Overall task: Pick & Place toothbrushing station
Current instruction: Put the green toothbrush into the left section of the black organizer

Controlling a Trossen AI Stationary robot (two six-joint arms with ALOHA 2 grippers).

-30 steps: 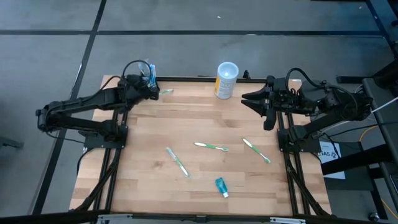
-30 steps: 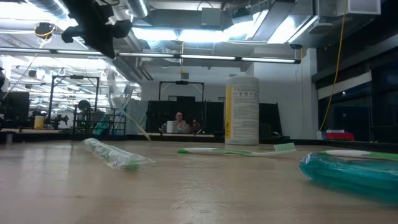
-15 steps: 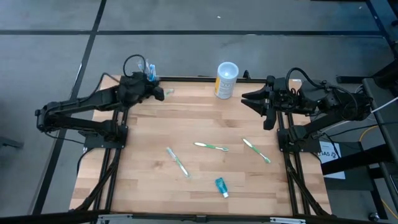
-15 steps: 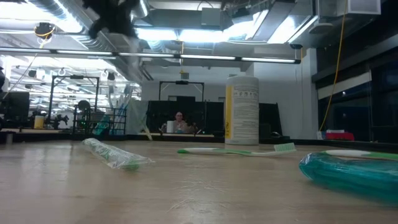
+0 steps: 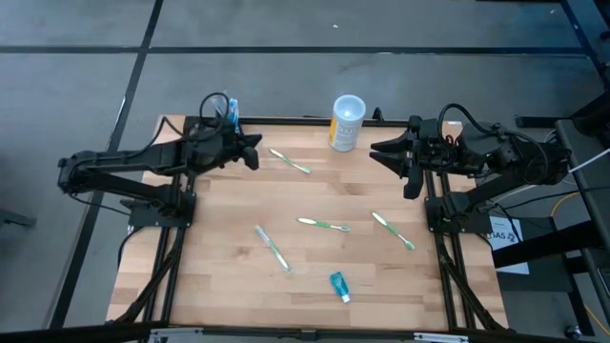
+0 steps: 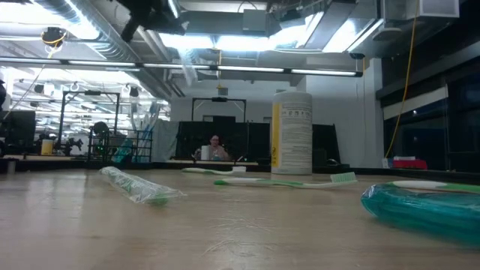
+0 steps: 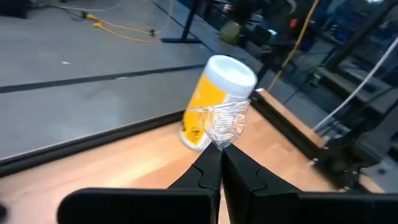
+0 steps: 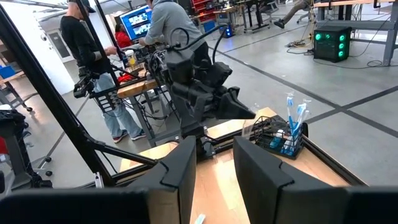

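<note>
Left tool (image 5: 250,148) pinching clear wrapper (image 7: 222,122), wooden table (image 5: 315,267), scattered toothbrushes (image 5: 323,225)

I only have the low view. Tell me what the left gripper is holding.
Observer: The left gripper is shut on a crumpled scrap of clear plastic wrapper.
Operator: Give me the toothbrush holder's position.
Observer: The small black holder block, with blue toothbrushes upright in it, stands at the table corner beside the left arm, along the same edge as the white-and-yellow cup.
Operator: Report the right gripper.
Observer: The right gripper waits open at the table's right edge, holding nothing.
</note>
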